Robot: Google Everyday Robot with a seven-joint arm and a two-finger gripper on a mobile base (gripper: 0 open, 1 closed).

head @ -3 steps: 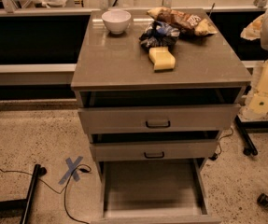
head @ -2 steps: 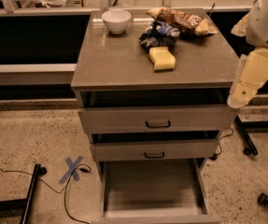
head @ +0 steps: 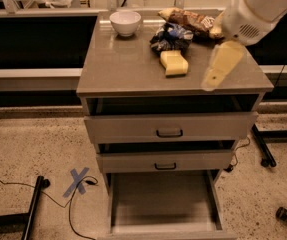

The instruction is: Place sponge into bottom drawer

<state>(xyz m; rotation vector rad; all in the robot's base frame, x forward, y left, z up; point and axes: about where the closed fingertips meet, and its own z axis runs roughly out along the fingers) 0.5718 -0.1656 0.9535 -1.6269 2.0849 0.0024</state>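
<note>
The sponge (head: 174, 63) is a pale yellow block lying flat on the grey cabinet top (head: 128, 64), right of centre. The bottom drawer (head: 163, 201) is pulled out at floor level and its flat grey floor shows nothing in it. My gripper (head: 210, 80) hangs from the white arm (head: 253, 11) at the upper right. It sits over the right part of the cabinet top, a little to the right of the sponge and apart from it. It holds nothing that I can see.
A white bowl (head: 125, 22) stands at the back left of the top. A yellow-brown chip bag (head: 190, 19) and a dark crumpled bag (head: 170, 36) lie behind the sponge. The two upper drawers (head: 169, 129) are slightly open. Blue tape (head: 78, 181), cables and stand legs are on the floor.
The arm has swung left from beside the cabinet's right edge to over its top. The gripper is now closer to the sponge. The sponge and drawers have not moved.
</note>
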